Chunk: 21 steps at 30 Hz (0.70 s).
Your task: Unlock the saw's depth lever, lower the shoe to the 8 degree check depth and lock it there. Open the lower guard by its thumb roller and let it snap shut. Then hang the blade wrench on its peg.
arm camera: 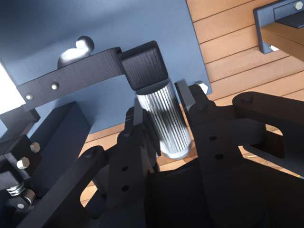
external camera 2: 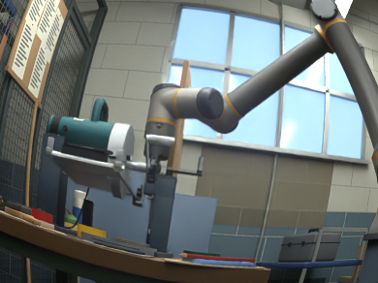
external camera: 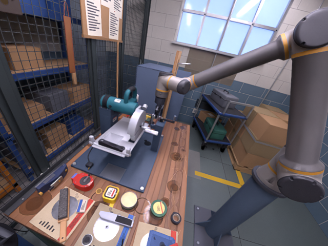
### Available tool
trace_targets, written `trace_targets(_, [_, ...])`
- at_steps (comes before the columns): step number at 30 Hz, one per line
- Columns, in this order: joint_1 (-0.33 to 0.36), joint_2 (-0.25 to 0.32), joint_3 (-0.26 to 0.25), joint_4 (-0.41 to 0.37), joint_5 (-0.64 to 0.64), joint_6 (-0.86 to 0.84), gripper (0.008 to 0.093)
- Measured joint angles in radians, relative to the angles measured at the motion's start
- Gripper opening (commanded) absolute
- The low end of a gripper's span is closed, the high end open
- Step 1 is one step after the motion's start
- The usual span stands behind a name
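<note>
At the far end of the wooden bench, the teal circular saw [external camera: 124, 103] sits on a blue stand over a blue base plate, its grey shoe [external camera: 114, 139] tilted toward the front. My gripper [arm camera: 163, 117] is closed around the ribbed silver thumb roller [arm camera: 164, 122], which juts from a black block at the end of a dark curved arm [arm camera: 73, 71]. From the side, the gripper [external camera: 156, 116] hangs just behind the silver blade guard [external camera: 136, 123]. A black lever [external camera: 167, 120] points right from the stand. I cannot pick out the blade wrench or its peg.
A wire cage with shelving [external camera: 45, 79] runs along the bench's left side. The near end of the bench carries a red tape measure [external camera: 82, 181], a yellow meter [external camera: 110, 194], tape rolls [external camera: 158, 208] and a file [external camera: 63, 204]. A cart [external camera: 220, 119] and boxes stand on the floor at right.
</note>
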Motion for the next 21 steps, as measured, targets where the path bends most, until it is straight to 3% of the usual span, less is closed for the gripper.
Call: trace_targets(21, [-0.012, 0.023, 0.003, -0.006, 0.040, -0.014, 0.0080])
